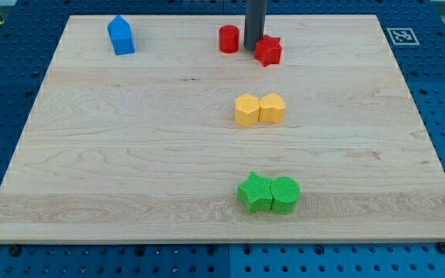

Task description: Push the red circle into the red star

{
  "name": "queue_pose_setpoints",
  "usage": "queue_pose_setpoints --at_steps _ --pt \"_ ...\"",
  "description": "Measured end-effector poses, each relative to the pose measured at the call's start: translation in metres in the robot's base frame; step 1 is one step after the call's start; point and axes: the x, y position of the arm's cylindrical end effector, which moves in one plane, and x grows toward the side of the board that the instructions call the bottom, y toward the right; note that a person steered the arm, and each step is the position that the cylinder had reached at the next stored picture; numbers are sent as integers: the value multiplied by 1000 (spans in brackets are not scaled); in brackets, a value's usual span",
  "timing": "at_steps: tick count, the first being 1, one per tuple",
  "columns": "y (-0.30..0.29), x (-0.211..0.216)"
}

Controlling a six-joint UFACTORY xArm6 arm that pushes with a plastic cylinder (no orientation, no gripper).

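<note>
The red circle [229, 38] stands near the view's top, at about the centre. The red star [268, 51] lies just to its right and slightly lower. My rod comes down from the view's top between them, and my tip [253, 49] rests on the board in the gap, close to the star's left side and a short way right of the circle. The two red blocks are apart, with the rod between them.
A blue house-shaped block [120, 35] stands at the top left. A yellow hexagon [246, 110] and a yellow heart-like block [272, 108] touch at the centre. A green star [254, 193] and a green circle [285, 194] touch near the bottom. The wooden board [130, 154] lies on a blue pegboard.
</note>
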Motion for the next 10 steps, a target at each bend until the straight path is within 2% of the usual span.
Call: queue_pose_setpoints --at_steps 1,2,3,4,6,8,10 --pt "-2 -45" --pt "-53 -61" --pt "-86 -59" --pt "-86 -32" --pt "-86 -27" --pt "-63 2" --pt "-68 -10"
